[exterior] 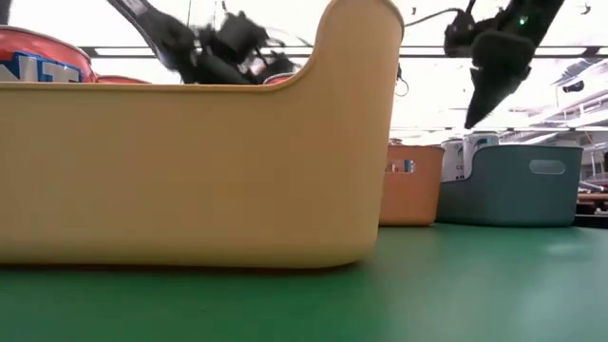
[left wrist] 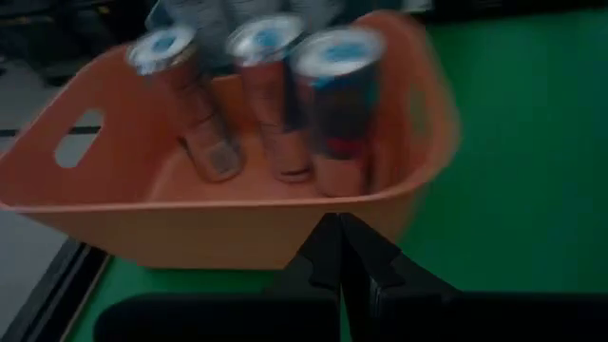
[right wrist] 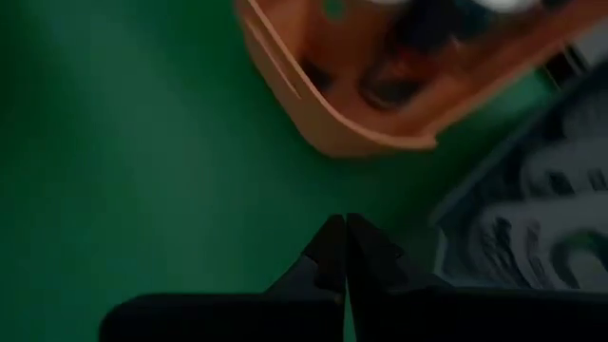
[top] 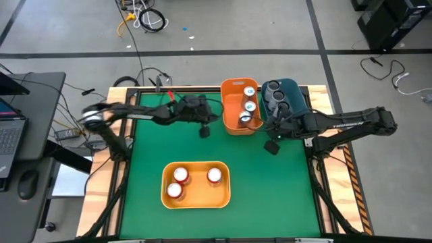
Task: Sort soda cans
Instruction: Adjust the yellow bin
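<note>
We are seeing large blue letters on the red can [exterior: 43, 59] showing above the yellow bin [top: 196, 196], too cropped to read, and white lettering on the right arm [top: 351, 124] that is too small to make out. The yellow bin is holding three red-orange cans [top: 181, 174], the orange bin [top: 233, 88] is holding three white-and-light-blue cans [left wrist: 337, 104] standing upright, and the blue bin [top: 297, 91] is holding the dark cans [top: 275, 94]. We are watching the left gripper [top: 204, 131] hanging beside the orange bin and the right gripper [top: 271, 146] hanging over the green mat [top: 202, 148] near the blue bin, both pinched together and gripping nothing.
</note>
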Controlling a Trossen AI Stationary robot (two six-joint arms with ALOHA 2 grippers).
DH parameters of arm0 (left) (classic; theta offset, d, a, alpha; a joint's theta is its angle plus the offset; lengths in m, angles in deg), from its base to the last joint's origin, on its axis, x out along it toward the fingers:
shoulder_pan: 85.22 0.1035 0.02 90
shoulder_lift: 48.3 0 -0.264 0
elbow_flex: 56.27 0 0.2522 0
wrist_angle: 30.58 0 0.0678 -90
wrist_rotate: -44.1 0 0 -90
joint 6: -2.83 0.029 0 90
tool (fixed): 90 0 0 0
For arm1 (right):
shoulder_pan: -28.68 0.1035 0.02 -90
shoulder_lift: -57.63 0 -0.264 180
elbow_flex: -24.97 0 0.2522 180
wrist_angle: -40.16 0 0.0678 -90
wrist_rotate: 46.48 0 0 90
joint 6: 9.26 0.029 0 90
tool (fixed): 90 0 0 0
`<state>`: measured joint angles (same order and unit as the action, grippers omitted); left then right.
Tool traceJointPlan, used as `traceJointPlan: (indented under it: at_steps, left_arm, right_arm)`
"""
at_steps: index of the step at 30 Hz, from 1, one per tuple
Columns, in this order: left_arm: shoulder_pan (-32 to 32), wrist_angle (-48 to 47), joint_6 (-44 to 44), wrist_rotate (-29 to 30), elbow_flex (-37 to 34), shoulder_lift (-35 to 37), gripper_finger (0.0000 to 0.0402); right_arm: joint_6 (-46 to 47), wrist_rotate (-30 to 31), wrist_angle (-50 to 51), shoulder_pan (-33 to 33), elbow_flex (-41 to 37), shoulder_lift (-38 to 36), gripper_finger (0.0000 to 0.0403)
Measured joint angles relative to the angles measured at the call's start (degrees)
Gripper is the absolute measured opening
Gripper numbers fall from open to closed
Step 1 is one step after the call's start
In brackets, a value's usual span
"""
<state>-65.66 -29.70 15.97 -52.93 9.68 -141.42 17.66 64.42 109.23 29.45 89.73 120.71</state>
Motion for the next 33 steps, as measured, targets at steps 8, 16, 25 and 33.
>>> traceJointPlan:
  at_steps: [8,16,25,33]
  left_arm:
    - [-10.12,-29.94,-1.21,1.68,-0.02,21.29,0.0000]
    - [-34.75,-42.95,-13.48,16.20,1.20,27.97,0.0000]
    - [-56.43,-46.05,-23.93,19.99,11.01,16.12,0.0000]
    - [-65.28,-47.34,-35.35,18.20,22.25,-2.37,0.0000]
  right_arm:
    - [-5.51,-4.51,-12.68,3.73,0.00,-0.28,0.0000]
    - [-9.01,-6.02,-23.39,7.92,0.00,6.47,0.0000]
    - [-9.00,-8.58,-31.40,11.46,0.00,9.03,0.0000]
    - [-7.51,-8.59,-32.47,14.24,0.02,9.20,0.0000]
